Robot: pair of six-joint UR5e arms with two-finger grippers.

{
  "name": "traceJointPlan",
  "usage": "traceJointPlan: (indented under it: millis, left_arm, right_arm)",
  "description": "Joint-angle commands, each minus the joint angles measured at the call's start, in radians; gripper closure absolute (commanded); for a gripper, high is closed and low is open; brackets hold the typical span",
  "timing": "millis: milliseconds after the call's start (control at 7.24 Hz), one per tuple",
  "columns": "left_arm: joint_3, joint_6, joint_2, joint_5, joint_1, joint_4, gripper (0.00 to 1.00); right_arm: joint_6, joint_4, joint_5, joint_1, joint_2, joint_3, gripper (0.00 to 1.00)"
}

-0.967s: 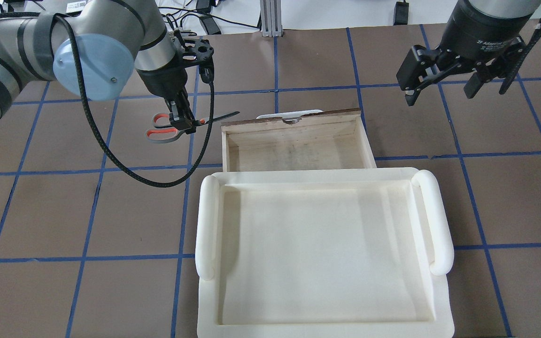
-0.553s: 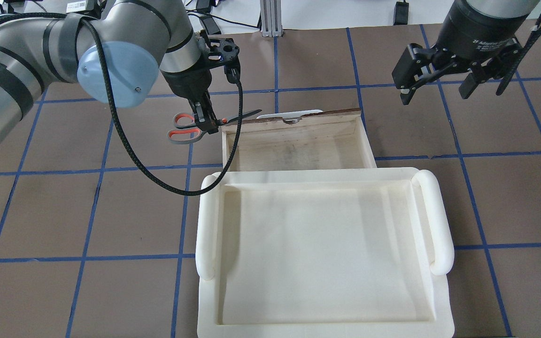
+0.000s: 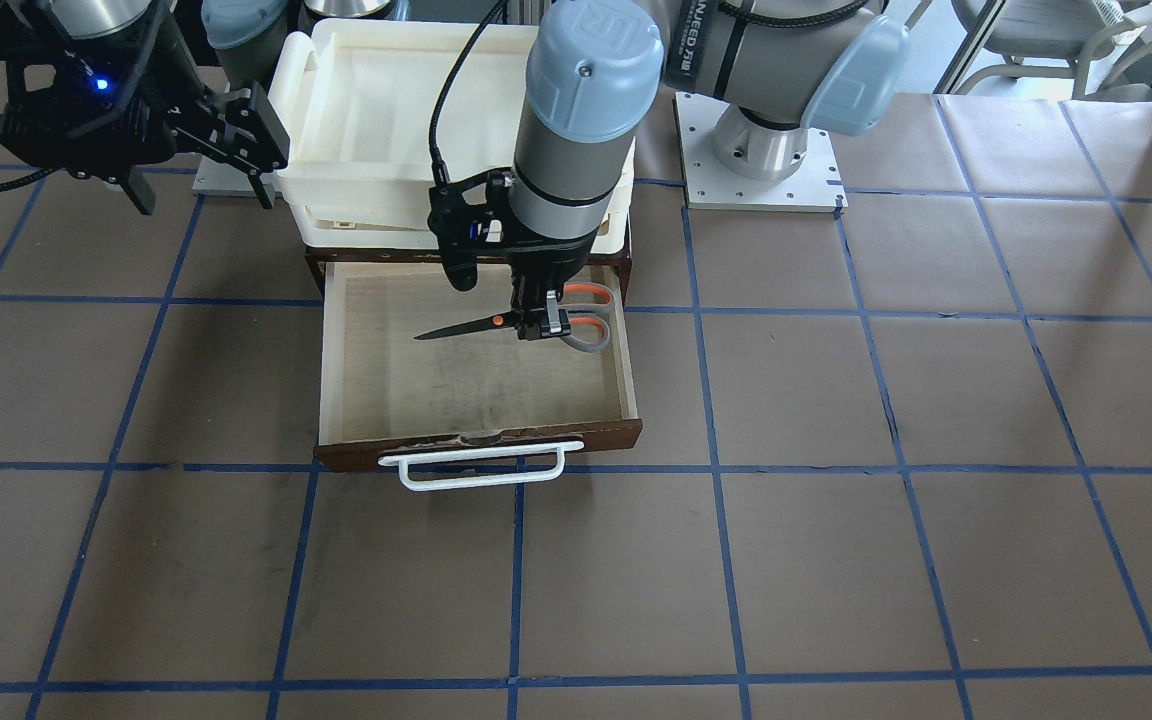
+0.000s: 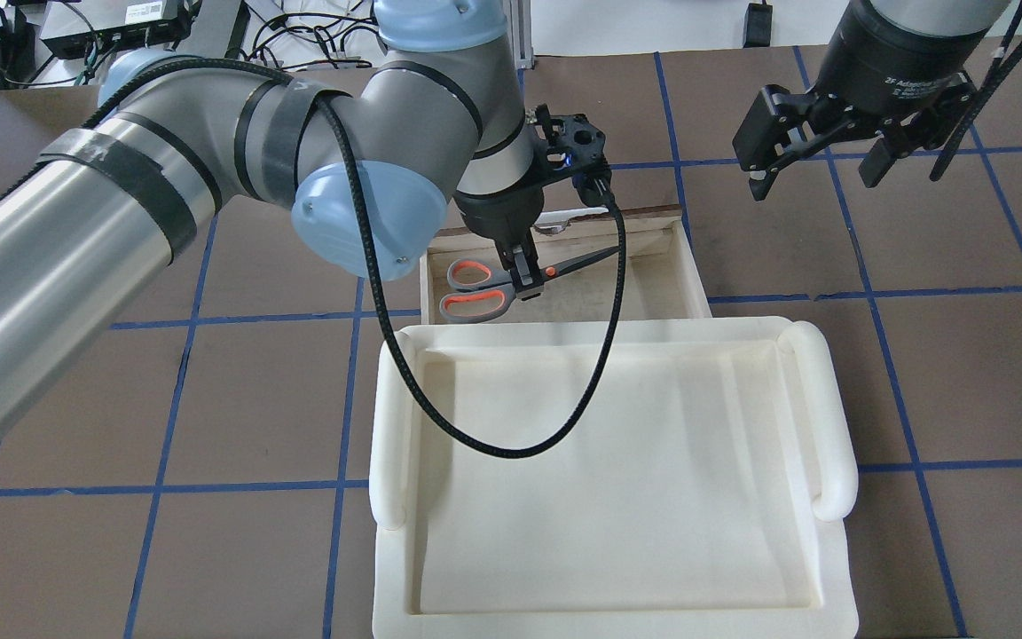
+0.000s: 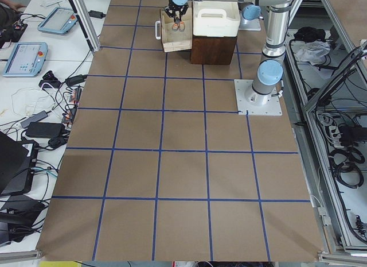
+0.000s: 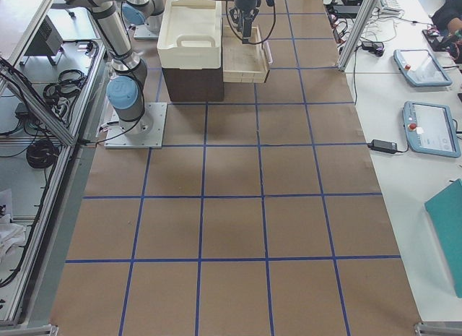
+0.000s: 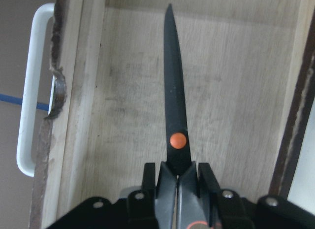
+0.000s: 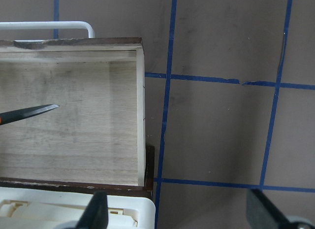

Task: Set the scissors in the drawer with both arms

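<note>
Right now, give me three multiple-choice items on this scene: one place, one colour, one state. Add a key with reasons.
1. Where are the scissors relative to the drawer?
A. On the table beside it
B. Held within its outline
C. In the cream tray behind it

2. What colour is the drawer's handle?
A. Black
B. White
C. Orange

3. What state is the right gripper in?
A. Open, empty
B. Shut on the scissors
C. Shut on the handle

Key:
1 B: the left gripper clamps them over the drawer's pale floor.
2 B: the left wrist view shows a white bar.
3 A: its fingers stand apart with nothing between them.
</note>
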Motion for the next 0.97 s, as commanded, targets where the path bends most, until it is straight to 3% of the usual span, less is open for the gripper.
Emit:
traceJointPlan:
  millis: [0, 829]
  left_arm:
    - [-0.008, -0.02, -0.04, 0.0, -0.032, 0.059, 0.94]
    - [-0.047, 0.015, -0.064, 0.006, -0.029, 0.091, 0.92]
  right_arm:
    - [-0.001, 0.0, -0.001, 0.0, 0.002, 0.0, 0.0]
    - [-0.009, -0.005, -0.003, 0.0, 0.006, 0.0, 0.0]
